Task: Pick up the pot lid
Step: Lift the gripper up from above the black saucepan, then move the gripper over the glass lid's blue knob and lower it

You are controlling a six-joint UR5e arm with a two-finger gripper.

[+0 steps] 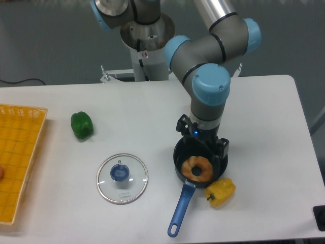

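Fixed camera view: my fingers (222, 146) hang beneath my grey-and-blue arm (208, 86), above a round black pan (180, 158). Dark linkages of the grasping part stand out to either side of its body, but the tips merge with the black interior behind them, so I cannot tell whether they are spread or pressed together. The pot lid (133, 185) lies flat on the pale worktop (127, 112), near the front and left of the pan as the camera sees it; it is a disc of clear glass with a metal rim and a rounded blue knob (120, 173) facing upward. I am not touching it, and it lies apart from the pan. Within the pan sits a brownish-orange, ring-like item (207, 166), with a dark spot near its middle. The long blue handle (180, 211) extends from the pan toward the front edge, passing to the right of the lid with a gap between them. A yellow pepper-like item (220, 192) rests at the pan's lower right side. A green pepper-like item (82, 125) lies farther back and to the left, beyond the lid. An orange-yellow crate (41, 114) is cut off by the left margin, with part of a reddish item (1, 172) showing inside. At the lower right margin appears part of a black object (319, 213), too cropped to identify.
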